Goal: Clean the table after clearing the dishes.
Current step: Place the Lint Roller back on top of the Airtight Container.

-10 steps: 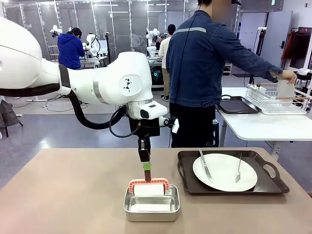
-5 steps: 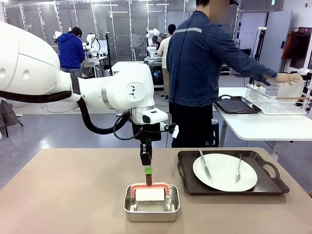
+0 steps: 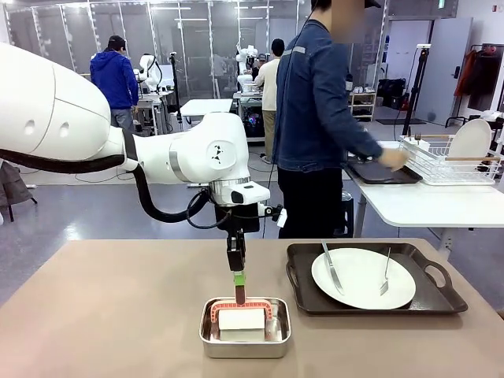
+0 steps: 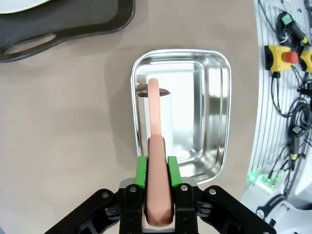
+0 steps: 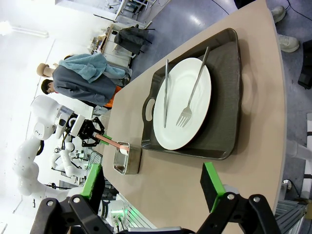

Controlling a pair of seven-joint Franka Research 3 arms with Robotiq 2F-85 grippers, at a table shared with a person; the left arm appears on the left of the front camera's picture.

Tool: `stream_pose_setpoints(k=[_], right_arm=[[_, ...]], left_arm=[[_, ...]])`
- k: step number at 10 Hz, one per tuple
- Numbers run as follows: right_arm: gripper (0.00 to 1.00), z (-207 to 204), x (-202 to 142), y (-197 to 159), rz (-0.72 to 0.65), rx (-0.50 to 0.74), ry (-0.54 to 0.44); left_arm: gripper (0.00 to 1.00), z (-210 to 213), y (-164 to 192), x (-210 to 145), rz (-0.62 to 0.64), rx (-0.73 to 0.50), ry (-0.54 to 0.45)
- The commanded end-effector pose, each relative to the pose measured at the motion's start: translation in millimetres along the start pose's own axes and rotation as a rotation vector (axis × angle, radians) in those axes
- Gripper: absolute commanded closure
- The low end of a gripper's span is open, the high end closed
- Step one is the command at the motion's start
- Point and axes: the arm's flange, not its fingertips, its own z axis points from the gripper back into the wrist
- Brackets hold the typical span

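My left gripper (image 3: 238,276) points straight down over the steel pan (image 3: 244,343), shut on the pink handle (image 4: 155,117) of a cleaning roller (image 3: 241,318). The roller's white roll rests inside the pan (image 4: 219,122). To the right, a white plate (image 3: 363,277) with a knife and a fork lies on a dark brown tray (image 3: 435,298) on the beige table (image 3: 102,315). In the right wrist view my right gripper (image 5: 152,183) hangs open and apart from the plate (image 5: 187,105) and its tray (image 5: 228,68).
A person stands across the table, turned to a white side table (image 3: 425,205), one hand at a second dark tray (image 3: 384,171). A white plate (image 3: 470,142) stands in the wire rack (image 3: 441,161) there.
The roller has sunk from above the pan's rim down into the pan. The person left the plate in the rack and brought a hand back to the tray on the side table.
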Motion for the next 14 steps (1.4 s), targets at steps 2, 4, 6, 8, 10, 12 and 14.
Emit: stream_pose_setpoints(k=[2, 4, 6, 8, 10, 12, 14], right_arm=[[0.0, 1.5, 0.4, 2.6, 0.006, 0.004, -0.004], [0.0, 1.5, 0.4, 2.6, 0.006, 0.004, -0.004], [0.0, 1.5, 0.4, 2.6, 0.006, 0.004, -0.004], [0.0, 1.5, 0.4, 2.6, 0.006, 0.004, -0.004], [0.0, 1.5, 0.4, 2.6, 0.006, 0.004, -0.004], [0.0, 1.5, 0.4, 2.6, 0.006, 0.004, -0.004], [0.0, 1.5, 0.4, 2.6, 0.006, 0.004, -0.004]], left_arm=[[0.51, 5.6, 2.7, 0.1, -0.006, -0.021, -0.011], [0.23, 12.7, -1.0, 0.3, -0.006, 0.0, -0.01], [0.0, 21.8, -5.0, -0.2, 0.001, 0.014, 0.009], [0.0, 35.4, -9.7, -0.4, 0.014, 0.039, 0.017], [0.0, 39.9, -10.5, -1.8, 0.023, 0.052, 0.02], [0.0, 43.7, -12.8, -6.8, 0.049, 0.12, -0.011], [0.0, 43.7, -5.7, 0.3, 0.014, 0.07, -0.013]])
